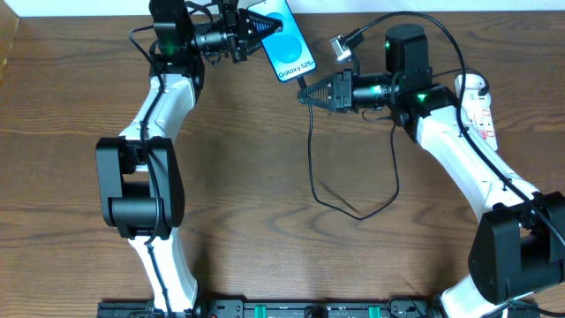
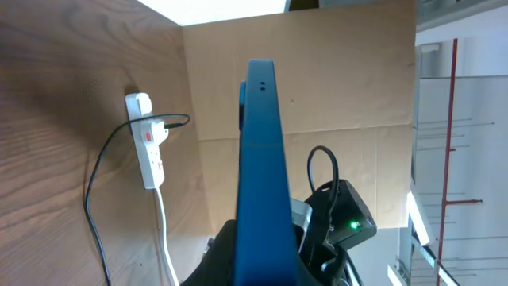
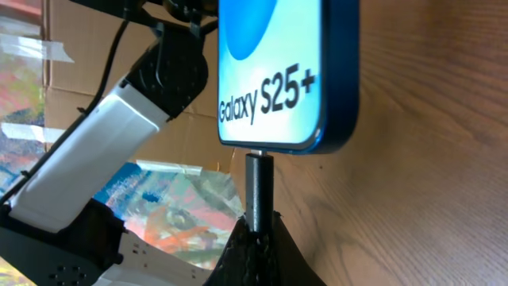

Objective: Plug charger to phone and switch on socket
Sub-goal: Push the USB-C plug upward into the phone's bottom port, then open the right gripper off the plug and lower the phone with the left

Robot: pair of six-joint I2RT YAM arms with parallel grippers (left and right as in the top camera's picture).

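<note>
The phone, with a blue screen reading "Galaxy S25", is held at the table's far edge by my left gripper, which is shut on it. It shows edge-on in the left wrist view and from below in the right wrist view. My right gripper is shut on the charger's black connector, whose tip touches the phone's bottom edge. The black charger cable loops over the table. The white socket strip lies at the right, partly hidden by my right arm; it also shows in the left wrist view.
A white cord runs from the socket strip. Cardboard walls stand at the table's left and right sides. My left arm stretches along the left side of the wooden table.
</note>
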